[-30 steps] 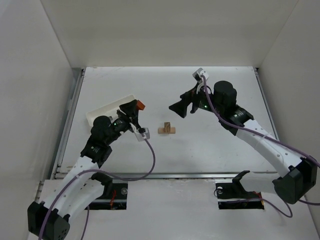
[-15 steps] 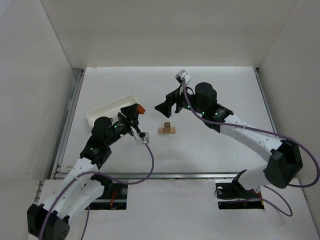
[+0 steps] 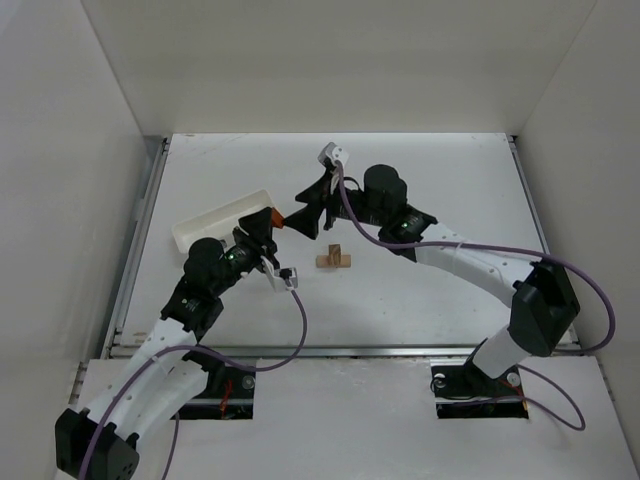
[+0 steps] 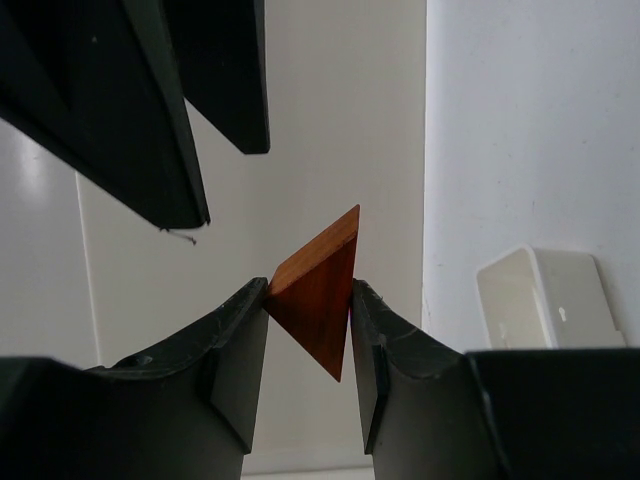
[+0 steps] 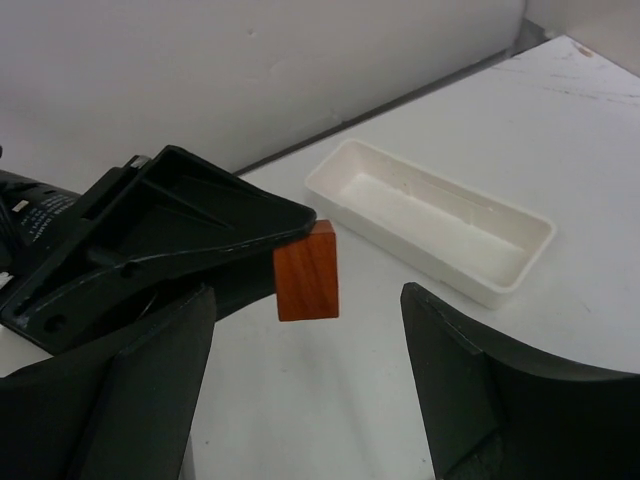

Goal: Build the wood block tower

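My left gripper (image 3: 268, 224) is shut on the reddish-brown roof-shaped piece (image 3: 274, 216) and holds it up above the table. In the left wrist view the piece (image 4: 318, 298) sits pinched between the two fingertips of the left gripper (image 4: 308, 292). My right gripper (image 3: 297, 215) has come up to it. Seen from the right wrist, the right gripper (image 5: 308, 297) stands open, a finger on each side of the piece (image 5: 306, 271) with gaps on both sides. The pale tan blocks of the wood block tower (image 3: 333, 259) stand mid-table, one upright on a flat bar.
A long white tray (image 3: 205, 220) lies just behind the left gripper, empty in the right wrist view (image 5: 500, 283). White walls close off the table's left, back and right. The right gripper's dark fingers (image 4: 150, 120) are close beside the left jaws.
The right arm has swung left from beyond the tan blocks to the left gripper's held piece, and its jaws have narrowed. The left gripper kept its grip and barely moved.
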### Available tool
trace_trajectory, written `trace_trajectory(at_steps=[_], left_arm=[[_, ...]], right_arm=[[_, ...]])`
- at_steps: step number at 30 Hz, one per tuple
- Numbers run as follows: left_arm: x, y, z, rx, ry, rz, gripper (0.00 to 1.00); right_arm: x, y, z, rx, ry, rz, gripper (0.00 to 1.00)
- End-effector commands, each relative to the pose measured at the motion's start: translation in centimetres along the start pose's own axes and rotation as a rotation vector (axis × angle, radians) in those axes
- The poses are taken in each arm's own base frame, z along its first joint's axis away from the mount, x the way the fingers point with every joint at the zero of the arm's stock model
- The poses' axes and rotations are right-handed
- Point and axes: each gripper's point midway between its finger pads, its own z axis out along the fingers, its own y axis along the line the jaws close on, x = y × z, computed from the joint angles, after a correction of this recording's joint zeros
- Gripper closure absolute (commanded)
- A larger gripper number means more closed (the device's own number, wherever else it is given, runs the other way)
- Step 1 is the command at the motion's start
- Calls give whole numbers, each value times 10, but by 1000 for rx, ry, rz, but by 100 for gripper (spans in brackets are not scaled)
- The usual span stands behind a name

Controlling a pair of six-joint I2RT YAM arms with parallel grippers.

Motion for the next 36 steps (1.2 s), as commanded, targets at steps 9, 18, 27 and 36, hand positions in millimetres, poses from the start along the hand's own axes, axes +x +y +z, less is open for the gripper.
trace_trajectory(at_steps=[9, 18, 27, 36], left_arm=[[-5, 26, -2, -85, -18, 42, 96], [-11, 29, -5, -85, -40, 44, 96], [-13, 31, -7, -92, -49, 47, 96], [-13, 33, -7, -102, -50, 39, 96]], right_arm=[[-7, 29, 27, -100, -64, -59, 22], [-10, 17, 39, -61, -77, -59, 26], [-13, 16, 44, -66, -88, -65, 36], [-3, 14, 50, -78, -56, -53, 46]])
